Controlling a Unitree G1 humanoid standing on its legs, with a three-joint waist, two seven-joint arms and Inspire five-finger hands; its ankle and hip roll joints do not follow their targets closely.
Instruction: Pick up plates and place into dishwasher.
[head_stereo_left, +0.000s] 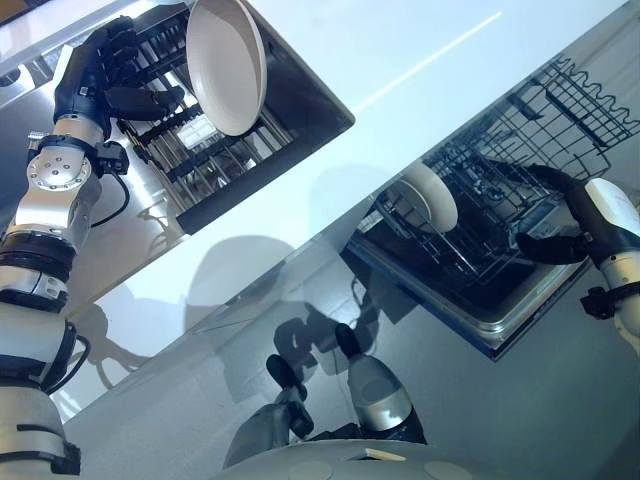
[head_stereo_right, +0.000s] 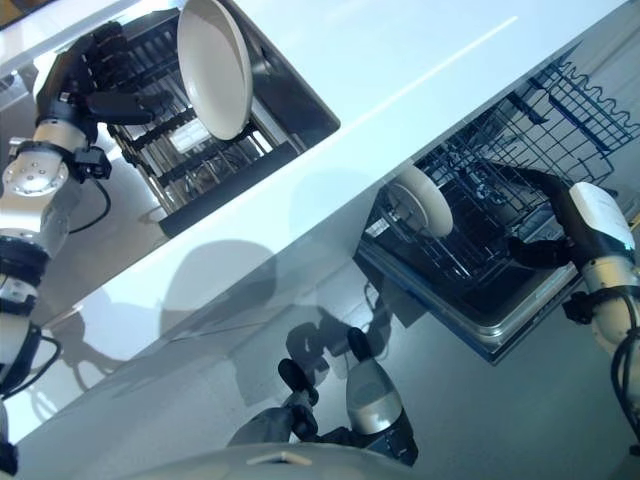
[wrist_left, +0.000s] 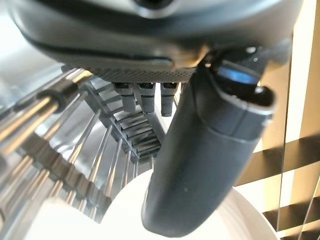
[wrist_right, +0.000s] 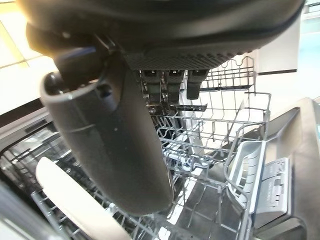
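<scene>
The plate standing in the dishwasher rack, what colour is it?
The plate is plain white, no pattern; the left eye view shows it best.

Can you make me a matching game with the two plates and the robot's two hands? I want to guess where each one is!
Things:
1. big plate
2. small plate
3. left hand
4. right hand

Places:
A. over the dishwasher rack, holding nothing
B. standing on edge in the dish rack on the counter
C. by the dish rack, beside the big plate
D. standing inside the dishwasher rack

Pairs: 1-B, 2-D, 3-C, 4-A
</scene>
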